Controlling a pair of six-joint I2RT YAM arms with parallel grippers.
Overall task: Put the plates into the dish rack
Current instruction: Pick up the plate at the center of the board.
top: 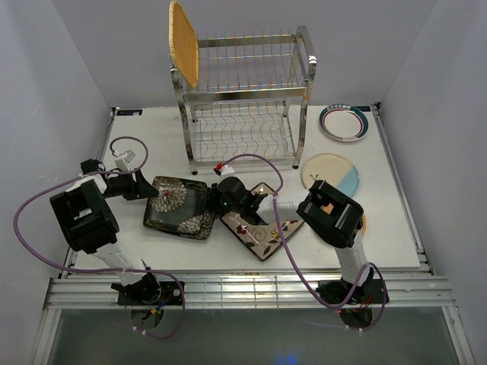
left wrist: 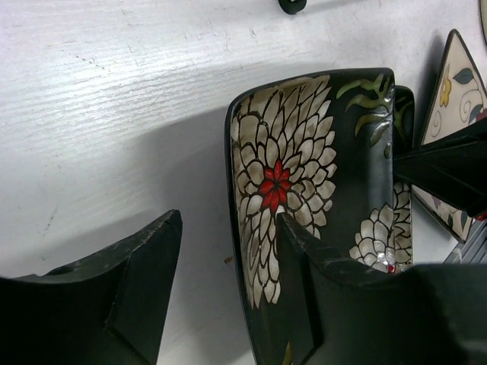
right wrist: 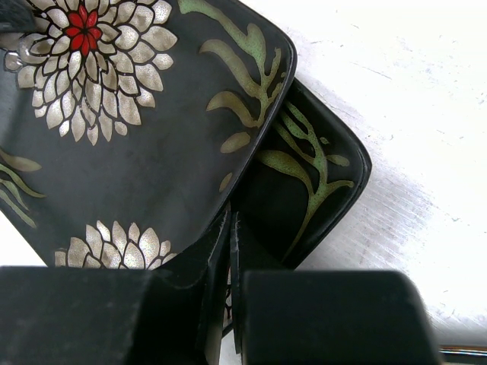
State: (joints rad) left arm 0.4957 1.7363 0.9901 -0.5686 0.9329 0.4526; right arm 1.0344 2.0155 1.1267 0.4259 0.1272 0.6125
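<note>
Two black square plates with white flowers lie stacked; the top plate (top: 177,204) (left wrist: 304,175) (right wrist: 114,137) sits skewed over the lower plate (right wrist: 312,182). My left gripper (top: 147,188) (left wrist: 230,220) is open and straddles the top plate's left edge, one finger (left wrist: 319,296) over the plate and the other on the table side. My right gripper (top: 218,199) (right wrist: 230,222) is shut, its tips pressed against the top plate's right edge above the lower plate. A woven orange plate (top: 183,43) stands in the top tier of the dish rack (top: 251,99).
A cream floral square plate (top: 262,232) lies right of the black stack, partly under my right arm. A cream-blue round plate (top: 335,171) and a teal-rimmed white plate (top: 344,122) lie at the right. An orange sliver (top: 363,223) shows behind the right arm.
</note>
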